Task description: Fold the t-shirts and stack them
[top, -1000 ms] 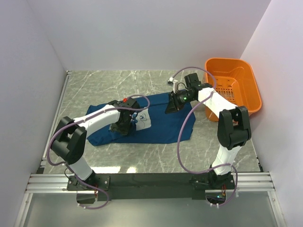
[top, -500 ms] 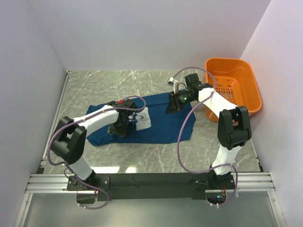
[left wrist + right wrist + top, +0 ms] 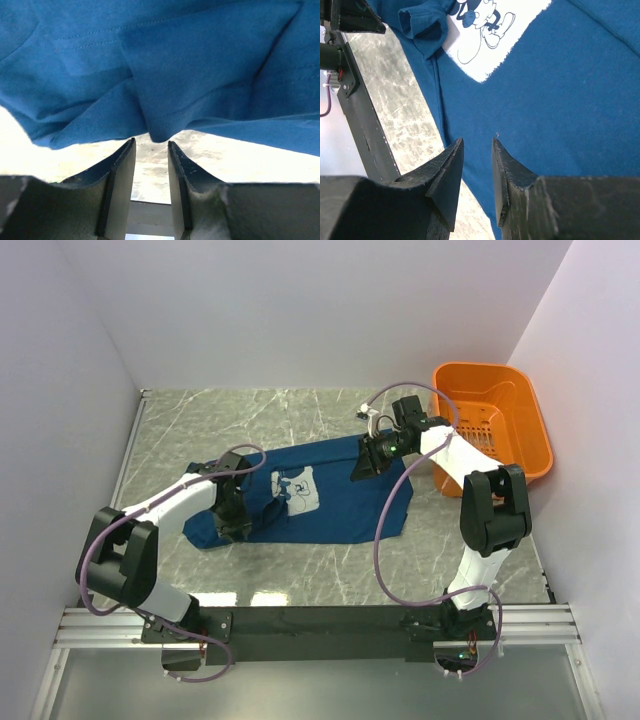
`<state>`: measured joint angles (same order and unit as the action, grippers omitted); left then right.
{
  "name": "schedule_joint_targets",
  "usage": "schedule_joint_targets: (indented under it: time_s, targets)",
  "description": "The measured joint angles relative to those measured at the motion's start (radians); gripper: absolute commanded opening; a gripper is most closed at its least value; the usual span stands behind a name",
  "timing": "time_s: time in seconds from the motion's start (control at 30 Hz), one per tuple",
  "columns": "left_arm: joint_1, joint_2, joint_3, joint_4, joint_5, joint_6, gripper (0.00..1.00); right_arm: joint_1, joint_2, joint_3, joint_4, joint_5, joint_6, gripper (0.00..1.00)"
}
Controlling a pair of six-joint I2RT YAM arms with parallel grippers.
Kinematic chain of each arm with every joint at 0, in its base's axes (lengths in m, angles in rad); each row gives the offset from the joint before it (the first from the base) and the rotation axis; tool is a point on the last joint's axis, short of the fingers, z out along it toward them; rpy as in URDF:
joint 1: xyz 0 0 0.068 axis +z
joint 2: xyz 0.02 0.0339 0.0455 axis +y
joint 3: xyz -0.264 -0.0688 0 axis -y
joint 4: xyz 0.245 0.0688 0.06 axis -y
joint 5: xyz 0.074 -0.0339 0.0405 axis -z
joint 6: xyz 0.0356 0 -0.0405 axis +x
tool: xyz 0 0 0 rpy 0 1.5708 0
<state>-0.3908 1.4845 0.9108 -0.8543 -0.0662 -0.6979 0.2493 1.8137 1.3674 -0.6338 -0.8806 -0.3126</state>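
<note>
Since the earlier frame, your left gripper (image 3: pixel 151 145) has moved a little and twisted, still to the left of the pale print (image 3: pixel 297 490) on the t-shirt (image 3: pixel 330 495); the right arm has hardly shifted.

The t-shirt lies spread on the table (image 3: pixel 300 410), its long axis running left to right across the middle, print side up. The orange basket (image 3: pixel 500 420) stands apart at the far right.

Left jaws: a narrow gap, bare table visible between them. A folded tip of the cloth's edge sits just ahead of the fingertips, at the mouth of the gap but not yet inside it. The hem runs crosswise to the jaws, so a short forward advance would probably bring that tip between the pads.

Right gripper (image 3: pixel 362 468): poised over the far right portion of the shirt, jaws likewise narrowly parted, flat cloth showing through the gap and nothing pinched.

Note that your left arm is plainly the nearer to a graspable edge; the right faces only flat fabric.
</note>
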Motion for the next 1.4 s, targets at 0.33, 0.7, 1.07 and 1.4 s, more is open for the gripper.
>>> schedule_joint_targets:
  time_s: [0.33, 0.7, 1.07, 1.4]
  targets:
    - [0.048, 0.001, -0.004, 0.072, 0.047, -0.003, 0.34, -0.002, -0.013, -0.019, 0.002, 0.0, -0.001, 0.36]
    - [0.08, 0.005, -0.003, 0.086, 0.07, 0.002, 0.06, -0.002, -0.013, -0.02, 0.001, 0.001, -0.003, 0.37]
    - [0.113, -0.066, -0.002, 0.063, 0.134, 0.006, 0.01, -0.022, -0.07, -0.051, -0.154, 0.166, -0.273, 0.38]
    - [0.159, -0.208, -0.002, 0.06, 0.233, 0.005, 0.01, -0.185, -0.211, -0.192, -0.339, 0.385, -0.639, 0.4]
